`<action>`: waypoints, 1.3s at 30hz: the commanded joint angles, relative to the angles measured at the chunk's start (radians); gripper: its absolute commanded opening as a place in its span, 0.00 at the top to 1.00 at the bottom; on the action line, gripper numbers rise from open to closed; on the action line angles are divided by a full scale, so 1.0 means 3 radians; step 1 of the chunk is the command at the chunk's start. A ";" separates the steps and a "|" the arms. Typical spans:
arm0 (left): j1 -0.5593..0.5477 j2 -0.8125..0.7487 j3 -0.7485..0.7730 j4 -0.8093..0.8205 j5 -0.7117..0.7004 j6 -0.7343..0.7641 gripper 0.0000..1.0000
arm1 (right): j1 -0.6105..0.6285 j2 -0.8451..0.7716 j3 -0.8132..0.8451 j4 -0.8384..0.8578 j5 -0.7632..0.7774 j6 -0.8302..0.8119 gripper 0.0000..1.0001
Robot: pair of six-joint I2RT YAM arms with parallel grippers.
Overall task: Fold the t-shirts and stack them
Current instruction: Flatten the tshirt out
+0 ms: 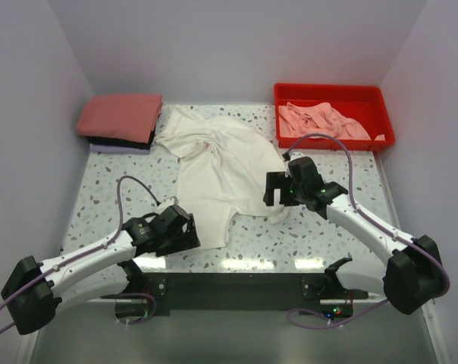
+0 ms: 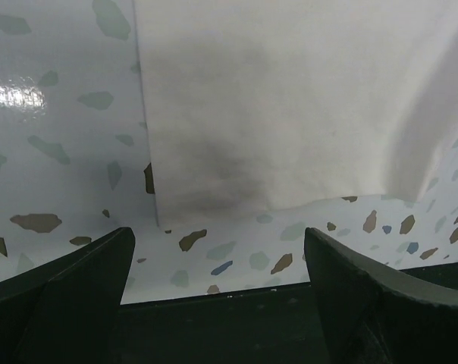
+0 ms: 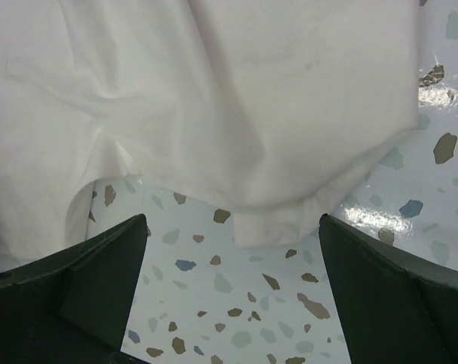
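- Sprawling across the middle of the top view, the white tee (image 1: 214,163) is the biggest thing here. It lies rumpled on the table (image 1: 320,243), bunched toward the upper left and flatter toward the lower centre. It looks like light, limp cotton that will sag and drag rather than keep a shape. I'd say it wants two holds at once, out at corners or edges, never one pinch in the middle.
- Sitting at the upper right, the tray (image 1: 331,89) holds pink tees (image 1: 320,121) in a crumpled heap. They look just as soft and likely to cling together, so a grab there may lift more than one.
- Resting at the upper left, the stack (image 1: 121,117) has a salmon-red tee on top with black and lavender ones beneath, all folded. A loose pile like that would shift under a careless push.
- Hovering at the white tee's right edge, the right gripper (image 3: 233,227) has its jaws spread wide and nothing between them. Its wrist view shows a small doubled edge of cloth just beyond the fingers, sleeve or hem I cannot tell. That thicker bit looks a fair place to bite.
- Hanging near the tee's lower left corner, the left gripper (image 2: 218,239) is likewise wide open and empty. The cloth's straight side edge and corner lie just ahead, flat on the glossy table. A thin edge like that may slip out unless one finger gets under it.
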 commanded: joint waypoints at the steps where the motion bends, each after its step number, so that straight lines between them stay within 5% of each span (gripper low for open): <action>1: -0.0085 -0.0046 0.0036 -0.0148 0.0017 -0.0429 0.02 | -0.0001 -0.0058 -0.0045 0.0025 0.0098 0.0017 0.01; 11: -0.0162 0.0491 0.0143 -0.0189 -0.0248 -0.0439 0.39 | 0.0005 -0.0016 -0.0132 0.0061 0.0159 0.0002 0.01; 19: -0.0167 0.0905 0.0200 -0.0077 -0.0295 -0.0413 0.58 | 0.0005 0.0004 -0.0158 0.0056 0.0170 -0.0014 0.01; 23: -0.0167 0.0880 0.0184 0.0163 -0.0152 -0.0291 1.00 | 0.0004 -0.0016 -0.0173 -0.0015 0.0241 0.0032 0.01; 31: -0.0162 0.0527 0.0378 0.0496 -0.0182 0.0026 1.00 | -0.0001 -0.0195 -0.0342 -0.0378 0.0390 0.0426 0.01; 39: -0.0147 0.0461 0.1109 0.0394 -0.0770 0.0425 1.00 | 0.0005 -0.0303 -0.0628 -0.0308 0.0247 0.0702 0.04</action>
